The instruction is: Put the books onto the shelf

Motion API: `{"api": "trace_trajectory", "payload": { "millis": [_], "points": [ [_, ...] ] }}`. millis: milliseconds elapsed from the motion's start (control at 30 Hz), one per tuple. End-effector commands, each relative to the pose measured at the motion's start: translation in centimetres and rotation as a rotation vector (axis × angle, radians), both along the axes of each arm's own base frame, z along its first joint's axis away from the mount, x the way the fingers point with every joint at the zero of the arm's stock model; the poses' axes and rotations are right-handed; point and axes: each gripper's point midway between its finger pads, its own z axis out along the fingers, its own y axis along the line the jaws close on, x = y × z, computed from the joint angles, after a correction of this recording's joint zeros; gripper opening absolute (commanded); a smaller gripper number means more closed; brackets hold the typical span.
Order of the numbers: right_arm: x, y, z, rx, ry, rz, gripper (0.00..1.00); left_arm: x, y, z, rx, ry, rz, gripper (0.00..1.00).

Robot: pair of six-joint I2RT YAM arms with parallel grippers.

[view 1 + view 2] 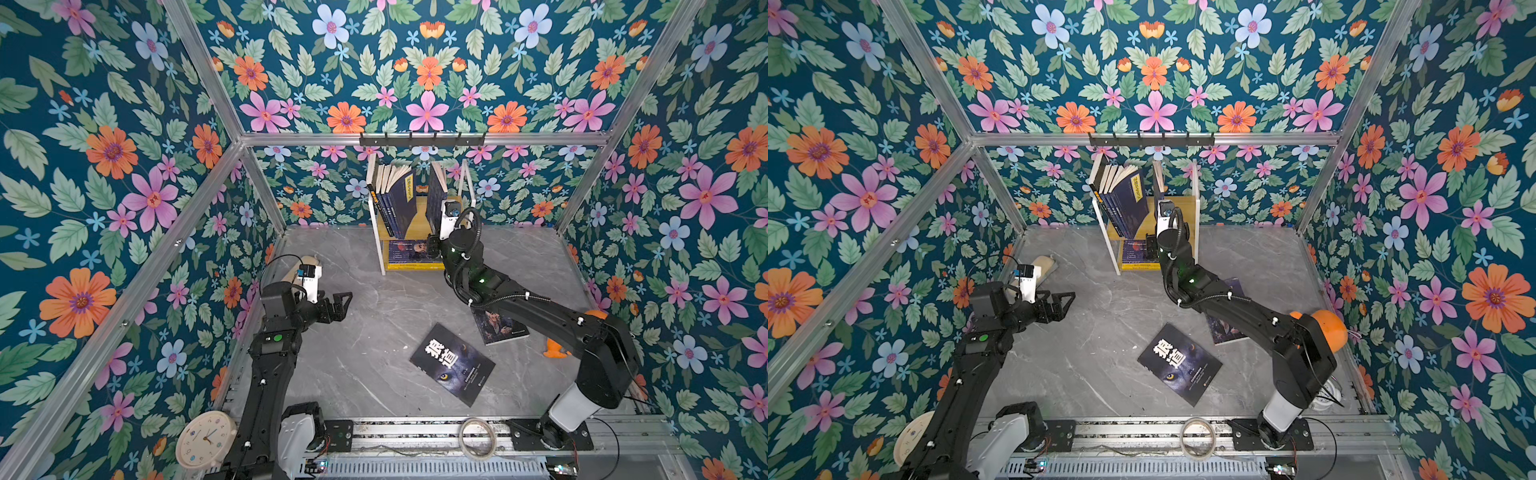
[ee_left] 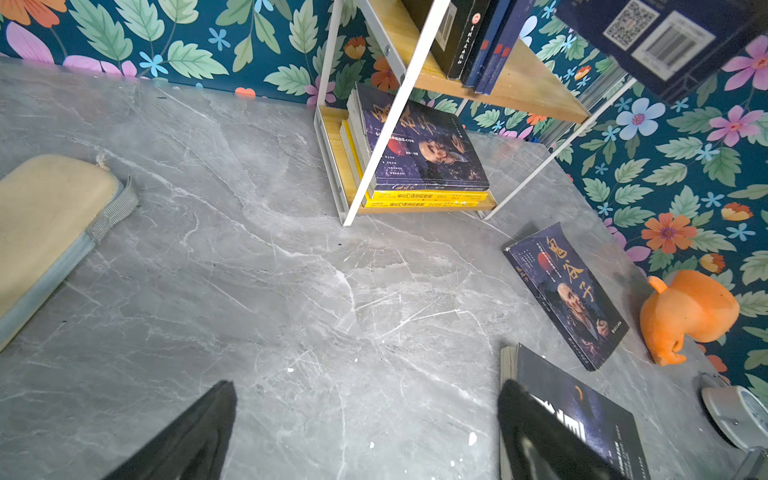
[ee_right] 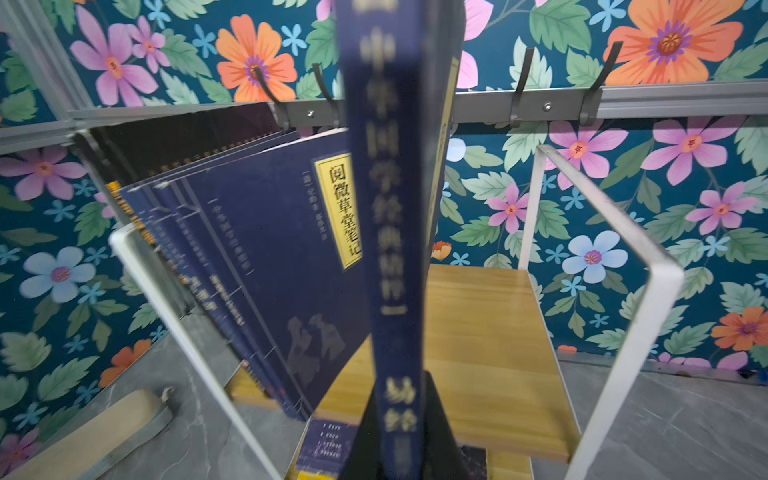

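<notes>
The small two-tier shelf (image 1: 419,218), thin white metal frame and pale wooden boards, stands at the middle of the grey marble-patterned desk's (image 1: 374,365) far edge. The right claw (image 3: 401,432) is clamped on the lower end of a thin navy blue paperback (image 3: 390,208), holding it upright over the upper board; whether its bottom edge touches the wood I cannot tell. Beside it, across a gap, a row of navy blue books with yellow title labels (image 1: 395,203) leans toward the shelf's left end. On the lower board lies a flat stack of books (image 2: 419,158), bright yellow ones underneath, a dark purple cover on top.

Two books lie off the shelf. A dark book with large white characters and a wolf's eye (image 1: 452,363) lies flat near the front edge, a little right of the middle. A dark purple book with an old man's face (image 2: 569,291) lies toward the right edge, partly under the right arm in both top views, near an orange plush toy (image 2: 688,311).

The left claw (image 1: 338,306) hangs over the desk close to the left edge, jaws spread wide with nothing in them, well apart from the shelf. A beige pouch (image 2: 45,224) lies by the left edge, farther back
</notes>
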Motion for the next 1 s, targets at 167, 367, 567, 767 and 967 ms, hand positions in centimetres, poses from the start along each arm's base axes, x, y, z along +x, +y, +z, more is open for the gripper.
{"api": "trace_trajectory", "payload": {
  "millis": [167,367,567,767,967],
  "points": [
    [3.8,2.9,-1.7,-0.018,0.032,0.049,0.00,0.3,-0.3,0.9,-0.002,-0.035,-0.011,1.00],
    [5.6,4.9,-2.9,-0.046,0.044,0.075,0.00,0.1,-0.4,0.8,0.007,-0.034,-0.018,1.00],
    [6.5,6.3,-4.1,-0.087,0.044,0.121,0.00,0.1,-0.7,1.0,0.007,-0.034,-0.031,1.00],
    [6.4,6.9,-5.0,-0.103,0.056,0.157,0.00,0.1,-0.8,1.1,0.006,-0.037,-0.035,1.00],
    [5.5,8.3,-5.3,-0.136,0.055,0.259,0.13,0.3,-0.6,0.9,0.021,-0.040,-0.022,1.00]
  ]
}}
